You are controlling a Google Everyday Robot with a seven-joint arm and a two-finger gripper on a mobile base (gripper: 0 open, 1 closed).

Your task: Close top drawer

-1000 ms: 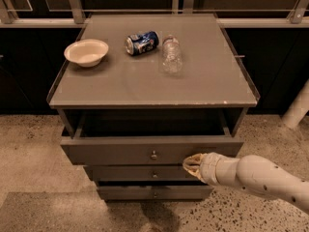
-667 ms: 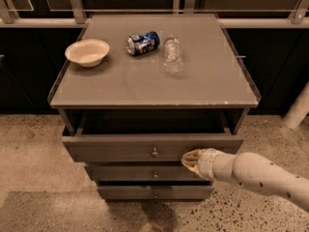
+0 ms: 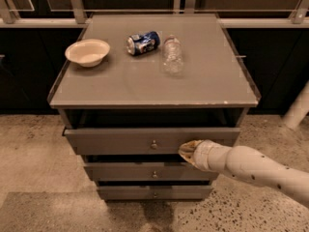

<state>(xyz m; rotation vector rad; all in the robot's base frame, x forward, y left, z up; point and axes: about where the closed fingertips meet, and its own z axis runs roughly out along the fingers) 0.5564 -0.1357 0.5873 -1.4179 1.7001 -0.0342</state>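
Note:
The top drawer (image 3: 120,140) is a wide grey front with a small round metal knob (image 3: 154,144). It stands pulled out a little from the grey cabinet, with a dark gap above it under the tabletop. My gripper (image 3: 186,150) comes in from the lower right on a white arm (image 3: 251,170). Its tip rests against the drawer front, just right of the knob. Two narrower drawer fronts (image 3: 145,172) sit below.
On the cabinet's top (image 3: 207,86) stand a white bowl (image 3: 87,51), a blue can on its side (image 3: 143,42) and a clear plastic bottle lying down (image 3: 172,55). Speckled floor lies around the cabinet. A white post (image 3: 298,108) stands at the right.
The drawer front has moved slightly inward with the gripper pressed on it. The gripper has shifted a little left along the front.

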